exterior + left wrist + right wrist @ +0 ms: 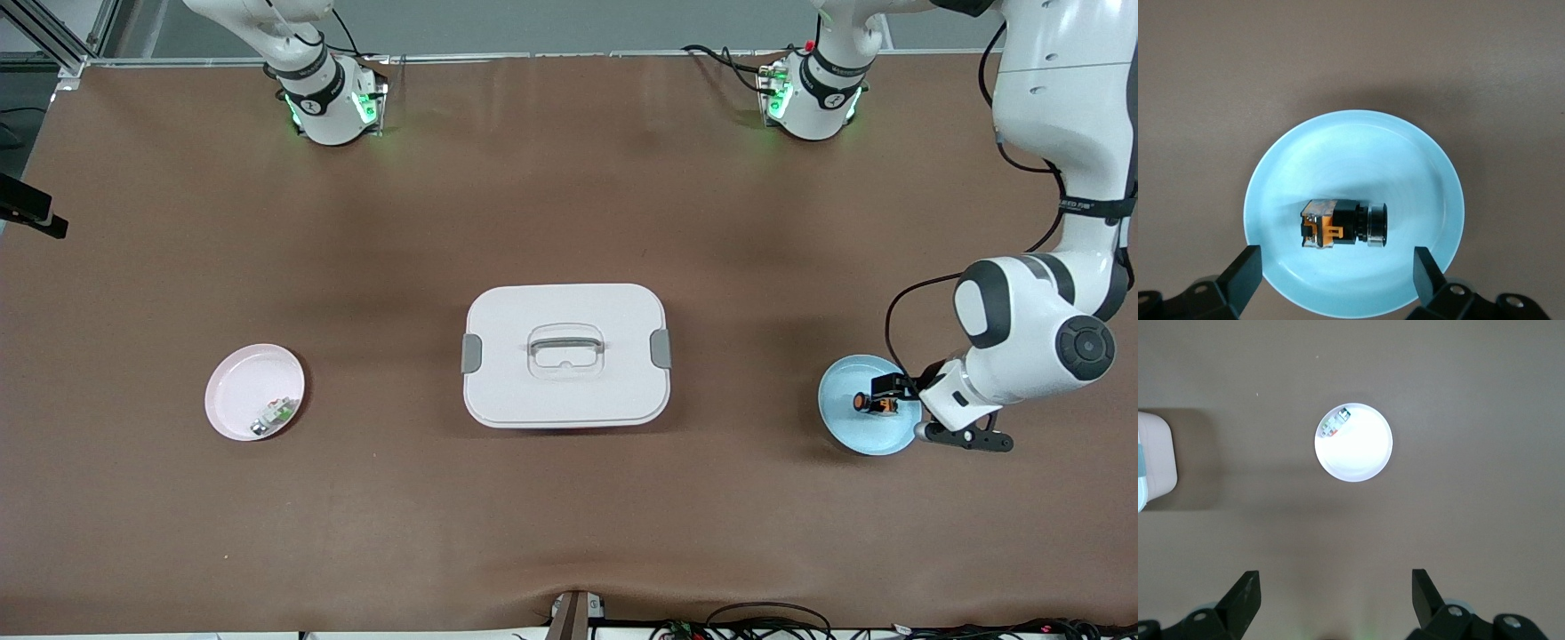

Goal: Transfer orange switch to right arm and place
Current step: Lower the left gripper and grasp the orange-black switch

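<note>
Carefully, my left gripper (pixel 1335 280) hangs spread wide over the blue plate (pixel 1418 160) where the orange switch (pixel 1341 224) lies sideways, probably best pinched across its body, while my right gripper (pixel 1335 600) waits agape.

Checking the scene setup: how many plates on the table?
2. A blue plate at the left arm's end, holding the orange switch, under the open left claw. A pink plate at the right arm's end, holding a small green-and-white part.
</note>
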### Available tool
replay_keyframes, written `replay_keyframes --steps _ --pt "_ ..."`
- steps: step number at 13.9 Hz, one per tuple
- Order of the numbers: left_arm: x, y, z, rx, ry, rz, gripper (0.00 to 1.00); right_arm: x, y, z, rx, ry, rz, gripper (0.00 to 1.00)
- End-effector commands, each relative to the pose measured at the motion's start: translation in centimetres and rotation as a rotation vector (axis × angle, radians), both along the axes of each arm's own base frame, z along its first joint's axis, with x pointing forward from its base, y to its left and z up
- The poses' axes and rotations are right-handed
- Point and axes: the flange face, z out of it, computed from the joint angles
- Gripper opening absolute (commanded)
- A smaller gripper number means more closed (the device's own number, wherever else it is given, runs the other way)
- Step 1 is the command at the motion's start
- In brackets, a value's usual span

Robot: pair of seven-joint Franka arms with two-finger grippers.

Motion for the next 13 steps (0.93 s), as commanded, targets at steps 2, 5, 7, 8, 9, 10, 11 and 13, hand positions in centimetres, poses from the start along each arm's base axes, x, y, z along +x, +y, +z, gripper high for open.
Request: replay_keyframes --steps 2,5,7,8,9,10,11,13 --pt "0.5 -0.5 -2.0 -0.014 0.002 -0.019 1.0 -0.7 0.0 0.5 0.009 -0.014 -0.011 1.0" --pt "0.6 -0.4 -2.5 -0.013 0.0 -0.018 1.0 -0.7 -0.1 0.5 0.031 -0.014 -0.015 1.0" --pt "0.5 -0.5 -3.1 -0.012 0.008 -0.019 1.0 -0.8 -0.1 0.5 0.032 -0.012 -0.015 1.0" --pt "0.6 -0.5 -3.3 -0.012 0.0 -0.017 1.0 -0.8 -0.1 0.5 0.033 -0.012 -0.016 1.0" --pt "0.6 -0.5 -3.7 -0.011 -0.003 -0.018 1.0 -0.8 -0.1 0.5 0.033 -0.012 -0.03 1.0" --pt "0.6 -0.5 -4.0 -0.011 0.0 -0.018 1.0 -0.8 0.1 0.5 0.032 -0.008 -0.05 1.0" --pt "0.6 -0.5 -4.1 -0.011 0.002 -0.018 1.0 -0.8 0.2 0.4 0.032 -0.004 -0.062 1.0" --pt "0.4 -0.5 -4.7 -0.012 0.009 -0.017 1.0 -0.8 0.2 0.4 0.032 -0.006 -0.062 1.0"
